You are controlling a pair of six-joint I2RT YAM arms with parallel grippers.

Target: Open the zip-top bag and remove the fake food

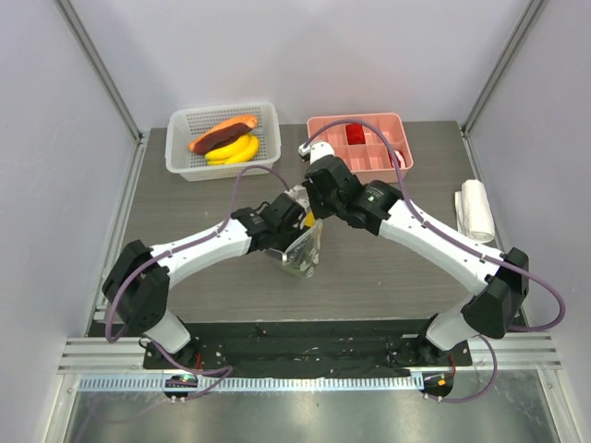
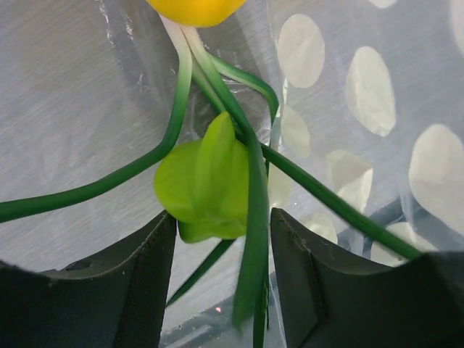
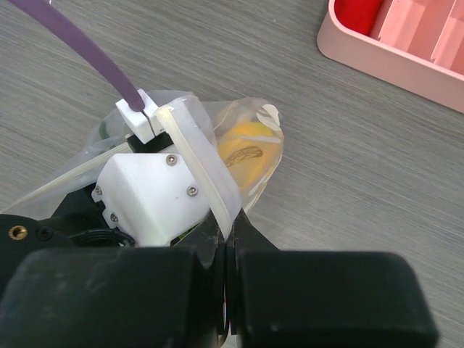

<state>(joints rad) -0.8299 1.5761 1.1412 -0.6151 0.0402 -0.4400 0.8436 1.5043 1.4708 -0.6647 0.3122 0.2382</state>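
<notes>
The zip-top bag (image 1: 303, 251) hangs open mid-table, clear with white dots (image 2: 377, 87). My right gripper (image 1: 310, 197) is shut on its white zip strip (image 3: 196, 152) and holds the mouth up; its jaws (image 3: 227, 235) pinch the strip. My left gripper (image 1: 292, 223) is inside the bag, open (image 2: 223, 225), with a small smooth green pepper-like piece (image 2: 206, 181) and a spring onion's green leaves between the fingertips. A yellow piece (image 2: 196, 9) lies further in and also shows in the right wrist view (image 3: 243, 148). The sausage (image 1: 224, 135) and bananas (image 1: 235, 150) lie in the white basket (image 1: 185, 129).
A pink divided tray (image 1: 397, 152) with a red block (image 1: 355, 135) stands at the back right, close behind my right wrist; it also shows in the right wrist view (image 3: 391, 61). A rolled white cloth (image 1: 476, 210) lies at the right edge.
</notes>
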